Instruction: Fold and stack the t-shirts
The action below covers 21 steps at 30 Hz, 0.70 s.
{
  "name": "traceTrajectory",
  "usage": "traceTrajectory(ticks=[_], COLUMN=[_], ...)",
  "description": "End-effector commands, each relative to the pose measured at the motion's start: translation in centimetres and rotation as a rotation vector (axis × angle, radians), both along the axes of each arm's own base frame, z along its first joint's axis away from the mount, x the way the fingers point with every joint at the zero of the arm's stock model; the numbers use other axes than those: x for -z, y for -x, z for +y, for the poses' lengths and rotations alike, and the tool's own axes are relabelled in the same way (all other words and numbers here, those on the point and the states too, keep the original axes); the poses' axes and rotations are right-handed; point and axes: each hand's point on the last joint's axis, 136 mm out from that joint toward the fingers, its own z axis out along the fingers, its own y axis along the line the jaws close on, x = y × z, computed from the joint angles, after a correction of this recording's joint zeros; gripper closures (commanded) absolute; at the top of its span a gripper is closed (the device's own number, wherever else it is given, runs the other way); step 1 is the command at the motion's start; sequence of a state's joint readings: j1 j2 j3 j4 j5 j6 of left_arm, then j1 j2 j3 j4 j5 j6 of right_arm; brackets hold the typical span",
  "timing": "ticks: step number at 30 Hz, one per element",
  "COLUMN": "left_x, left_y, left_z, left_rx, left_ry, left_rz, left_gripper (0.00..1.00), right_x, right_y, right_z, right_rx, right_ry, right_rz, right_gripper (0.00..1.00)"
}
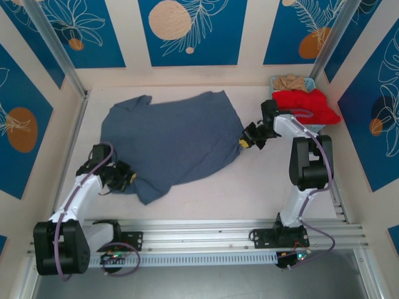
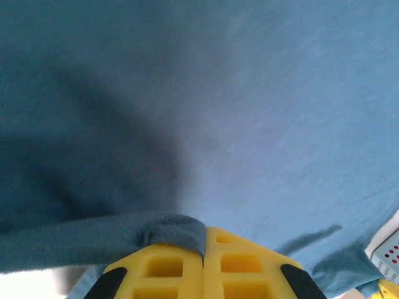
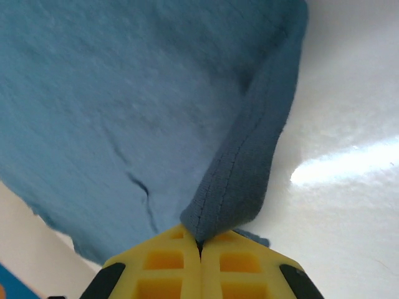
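Slate-blue t-shirt (image 1: 174,140) unfolded on desk (image 1: 249,193); L end effector (image 1: 126,179), R end effector (image 1: 245,142) pinch its hem at 8, 3 o'clock; red shirt (image 1: 305,106), beige shirt (image 1: 290,82) unstarted.

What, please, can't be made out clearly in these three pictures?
1. Top view: the basket is mostly covered by the red t-shirt and beige t-shirt; anything beneath them is hidden.
2. Left wrist view: the blue t-shirt is blurred and cut off by the frame.
3. Top view: the left gripper and right gripper are too small to judge their grip.
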<state>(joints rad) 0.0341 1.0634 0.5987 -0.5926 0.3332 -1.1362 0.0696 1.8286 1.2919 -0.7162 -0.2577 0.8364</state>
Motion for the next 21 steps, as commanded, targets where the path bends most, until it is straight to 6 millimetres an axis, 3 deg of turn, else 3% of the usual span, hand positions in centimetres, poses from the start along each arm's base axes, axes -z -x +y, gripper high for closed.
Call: traceTrajectory(ticks=[1, 13, 21], left_x=[-0.7, -1.1, 0.4], left_y=[1.2, 4.5, 5.7], left_z=[-0.5, -1.4, -2.4], left_rx=[-0.004, -0.034, -0.008], left_ry=[0.026, 0.077, 0.077], left_rz=[-0.002, 0.067, 0.103], left_gripper=[1.00, 1.00, 1.00], right_x=[-1.2, -2.8, -0.6], right_y=[2.5, 7.3, 11.5], right_z=[-1.5, -5.6, -6.8], right_rx=[0.007, 0.053, 0.064], right_ry=[0.086, 0.269, 0.338], right_rz=[0.007, 0.030, 0.146], right_gripper=[1.00, 1.00, 1.00])
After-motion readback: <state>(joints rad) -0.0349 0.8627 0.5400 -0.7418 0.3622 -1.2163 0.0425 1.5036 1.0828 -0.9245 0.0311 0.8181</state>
